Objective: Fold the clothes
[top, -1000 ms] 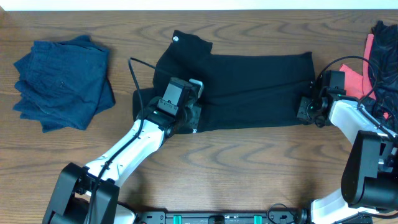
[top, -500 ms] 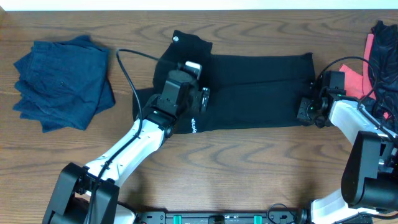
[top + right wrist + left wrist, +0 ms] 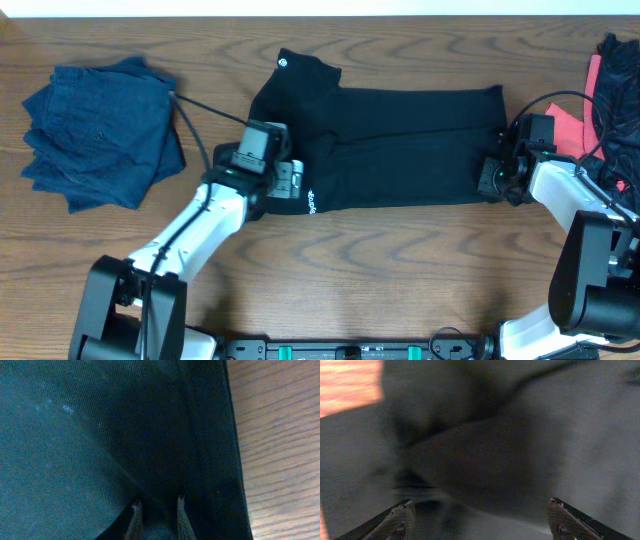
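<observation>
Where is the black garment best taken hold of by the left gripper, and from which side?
Probably its near-left corner, by the white lettering: the black garment lies flat, so only an edge can be pinched. The open left gripper should come from the left, one finger sliding under.

Bare worktop [image 3: 400, 265] lay open nearside. The black garment [image 3: 400, 145] filled the middle; a blue pile [image 3: 100, 135] and coral-black heap [image 3: 608, 85] flanked it.

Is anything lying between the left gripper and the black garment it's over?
Nothing visible. The left gripper hangs open directly over the black garment; the wrist view shows only dark fabric between its fingers. The blue pile lies off to the side.
</observation>
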Tool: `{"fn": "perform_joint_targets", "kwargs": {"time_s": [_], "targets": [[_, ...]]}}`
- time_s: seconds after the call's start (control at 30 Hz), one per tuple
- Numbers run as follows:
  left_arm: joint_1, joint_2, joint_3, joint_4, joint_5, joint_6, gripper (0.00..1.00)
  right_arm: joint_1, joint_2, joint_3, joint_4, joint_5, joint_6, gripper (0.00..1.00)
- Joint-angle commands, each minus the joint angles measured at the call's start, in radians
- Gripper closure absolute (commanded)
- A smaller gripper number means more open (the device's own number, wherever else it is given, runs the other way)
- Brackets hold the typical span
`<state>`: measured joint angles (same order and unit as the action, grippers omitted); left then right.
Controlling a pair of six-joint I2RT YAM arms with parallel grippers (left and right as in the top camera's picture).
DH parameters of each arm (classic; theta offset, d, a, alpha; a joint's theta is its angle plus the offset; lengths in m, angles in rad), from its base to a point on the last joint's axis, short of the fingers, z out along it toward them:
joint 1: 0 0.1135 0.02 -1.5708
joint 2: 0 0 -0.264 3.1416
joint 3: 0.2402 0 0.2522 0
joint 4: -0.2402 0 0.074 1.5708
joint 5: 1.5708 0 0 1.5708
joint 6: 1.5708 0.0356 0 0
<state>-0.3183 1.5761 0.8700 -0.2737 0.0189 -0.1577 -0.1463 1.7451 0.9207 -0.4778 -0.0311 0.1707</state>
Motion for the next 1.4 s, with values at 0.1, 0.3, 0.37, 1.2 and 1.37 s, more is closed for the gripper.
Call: {"fn": "perform_joint_targets", "kwargs": {"time_s": [0.1,0.3,0.37,1.2,1.37], "targets": [[0.084,0.051,0.005,-0.056,-0.002,-0.073,0.14,0.009,0.008,-0.025,-0.071,0.014,-0.004,0.93],[0.091,0.059,0.005,-0.197,-0.001,-0.107,0.13,-0.018,0.008,-0.026,-0.209,0.077,0.063,0.99],[0.091,0.059,0.003,-0.221,-0.001,-0.113,0.13,-0.031,0.008,-0.025,-0.246,0.099,0.085,0.99],[0.091,-0.015,-0.040,-0.429,0.100,-0.154,0.13,-0.130,-0.023,-0.003,-0.331,0.090,0.114,0.91],[0.095,-0.156,0.000,-0.418,0.093,-0.154,0.00,-0.130,-0.108,0.053,-0.351,0.023,0.112,0.87]]}}
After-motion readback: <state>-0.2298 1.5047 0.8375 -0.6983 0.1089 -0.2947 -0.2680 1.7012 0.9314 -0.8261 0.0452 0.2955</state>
